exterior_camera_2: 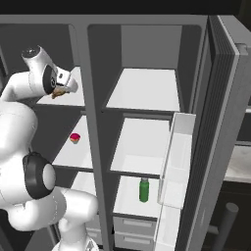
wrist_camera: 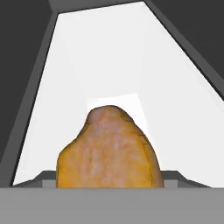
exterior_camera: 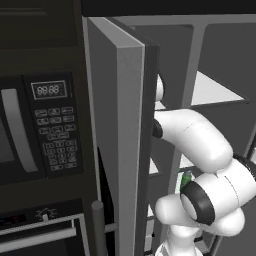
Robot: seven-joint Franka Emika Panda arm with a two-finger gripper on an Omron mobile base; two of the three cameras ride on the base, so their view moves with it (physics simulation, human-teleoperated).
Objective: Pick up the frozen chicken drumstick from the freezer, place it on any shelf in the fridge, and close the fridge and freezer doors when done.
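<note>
On the upper freezer shelf (exterior_camera_2: 71, 98), near its front edge, my gripper (exterior_camera_2: 61, 91) reached in over the frozen chicken drumstick (wrist_camera: 109, 151). In the hand view the meat stood right between where my finger tips should rise, so close that it hid them; I could not tell whether the jaws had closed on it or merely stood around it. From the right base view a bit of golden brown showed just under the hand, at or just above the white panel. I judged that the hand was angled steeply down at the shelf so that the fingers could flank the piece from its sides rather than press down on it.

The drumstick was lumpy and oval, orange-gold with paler mottling, narrowing toward the far end. It looked hard and rounded, so I expected it might slip unless held across its thick part. The shelf beneath was flat, smooth and plain white, bounded by dark grey walls.

Further out, one freezer shelf lower, a small pink-red round item (exterior_camera_2: 75, 138) sat toward the back. Across the grey divider, the fridge (exterior_camera_2: 147, 98) held wide white shelves, and a green bottle (exterior_camera_2: 144, 189) stood upright on the lowest one above the grey drawers. The fridge door (exterior_camera_2: 220, 137) hung open with its white bins facing in; the freezer door (exterior_camera: 120, 150) also stood open, beside the black microwave (exterior_camera: 40, 130).
</note>
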